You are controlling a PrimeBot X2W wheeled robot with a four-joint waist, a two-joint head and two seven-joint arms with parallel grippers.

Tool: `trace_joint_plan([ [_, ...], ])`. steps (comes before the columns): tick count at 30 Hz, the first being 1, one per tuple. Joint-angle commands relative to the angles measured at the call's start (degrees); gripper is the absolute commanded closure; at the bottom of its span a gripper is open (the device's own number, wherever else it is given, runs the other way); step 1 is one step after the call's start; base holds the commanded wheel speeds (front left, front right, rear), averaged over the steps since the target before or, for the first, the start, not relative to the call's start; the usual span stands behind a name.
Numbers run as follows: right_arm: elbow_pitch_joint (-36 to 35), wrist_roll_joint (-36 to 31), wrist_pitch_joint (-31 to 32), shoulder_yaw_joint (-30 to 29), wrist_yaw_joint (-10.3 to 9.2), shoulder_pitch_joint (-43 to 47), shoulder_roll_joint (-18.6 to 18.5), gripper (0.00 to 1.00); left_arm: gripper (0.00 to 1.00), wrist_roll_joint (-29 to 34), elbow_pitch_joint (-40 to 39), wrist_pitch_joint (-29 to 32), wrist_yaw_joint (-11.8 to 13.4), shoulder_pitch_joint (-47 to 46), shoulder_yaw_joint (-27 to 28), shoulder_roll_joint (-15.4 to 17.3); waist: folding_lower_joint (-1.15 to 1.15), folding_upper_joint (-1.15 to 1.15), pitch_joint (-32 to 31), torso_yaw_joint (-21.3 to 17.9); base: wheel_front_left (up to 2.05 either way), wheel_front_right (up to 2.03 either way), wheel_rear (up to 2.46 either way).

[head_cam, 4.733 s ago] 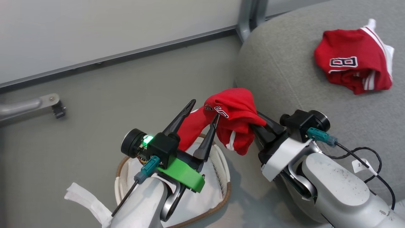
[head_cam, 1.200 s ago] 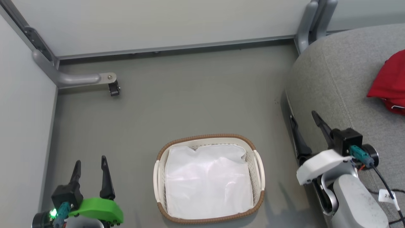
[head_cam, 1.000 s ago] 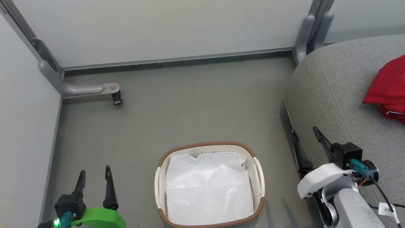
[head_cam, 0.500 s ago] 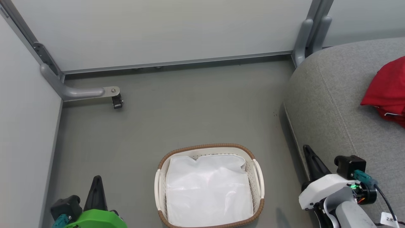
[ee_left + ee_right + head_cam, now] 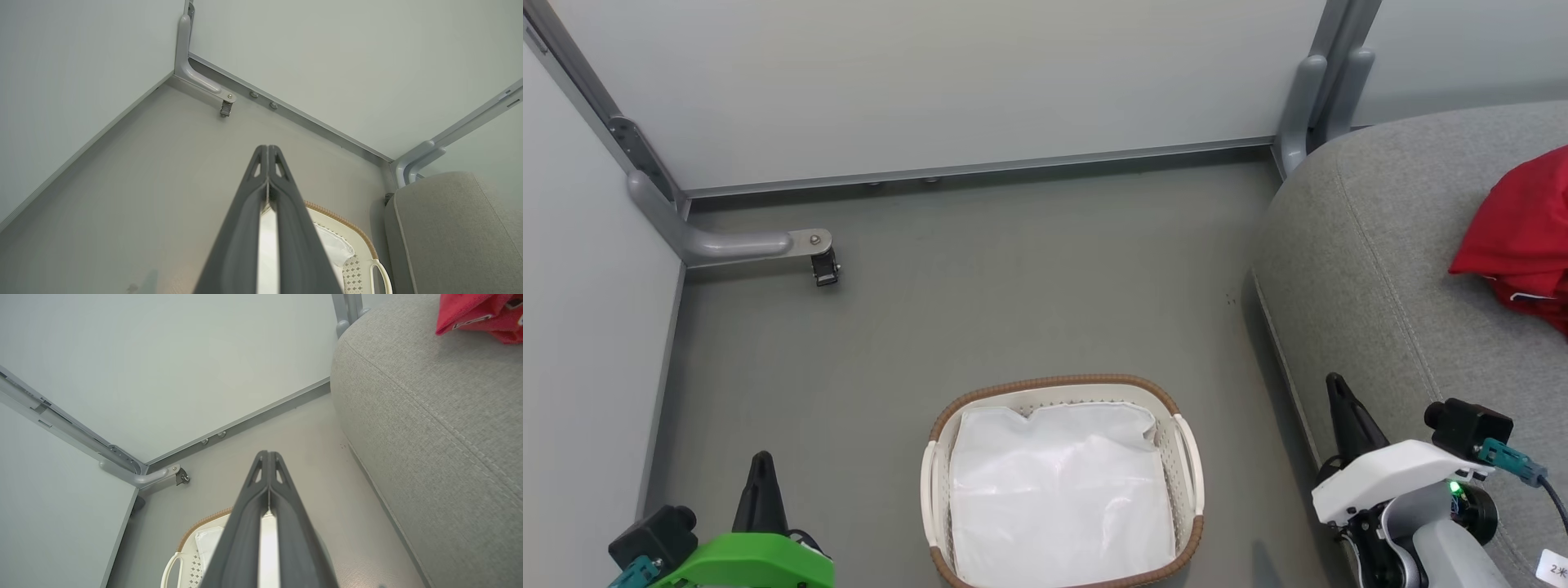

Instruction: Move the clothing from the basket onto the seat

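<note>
The cream basket point(image 5: 1186, 445) with its brown rim stands on the floor at the bottom middle of the head view, holding just its white cloth liner point(image 5: 1058, 482). Red clothing point(image 5: 1515, 233) lies on the grey seat point(image 5: 1388, 269) at the right edge; it also shows at the top right of the right wrist view as red clothing point(image 5: 474, 312) on the seat point(image 5: 429, 416). My left gripper point(image 5: 761, 465) sits at the lower left, shut and empty, left of the basket. My right gripper point(image 5: 1335, 388) is at the lower right, shut and empty, beside the seat's front edge.
Pale partition walls close off the back and left. A grey bracket foot with a small caster point(image 5: 823, 265) juts onto the floor at the left. Another grey post point(image 5: 1311, 90) stands at the seat's back corner. Open grey floor point(image 5: 1013, 286) lies beyond the basket.
Both grippers have gone from open to shut and drawn back toward the bottom corners. Earlier, the right one held a red garment over the basket; now it lies on the seat. The camera has shifted.
</note>
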Motion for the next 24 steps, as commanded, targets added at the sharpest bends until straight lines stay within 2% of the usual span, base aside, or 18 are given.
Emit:
trace_joint_plan([
  [1,-1.3,2.3,0.4,-0.5,0.00,-0.3,-0.1,1.00,1.00,-2.4,-1.1,0.5,-0.4,-1.6,0.4,0.3,0.00,0.00,-0.1,0.0,0.00,0.00,0.00],
  [24,-4.0,20.0,5.2,-3.3,-0.01,1.1,0.3,1.00,1.00,-20.1,-2.9,5.2,-1.5,-2.8,1.9,0.4,0.00,0.00,-1.0,-0.3,0.00,0.00,0.00],
])
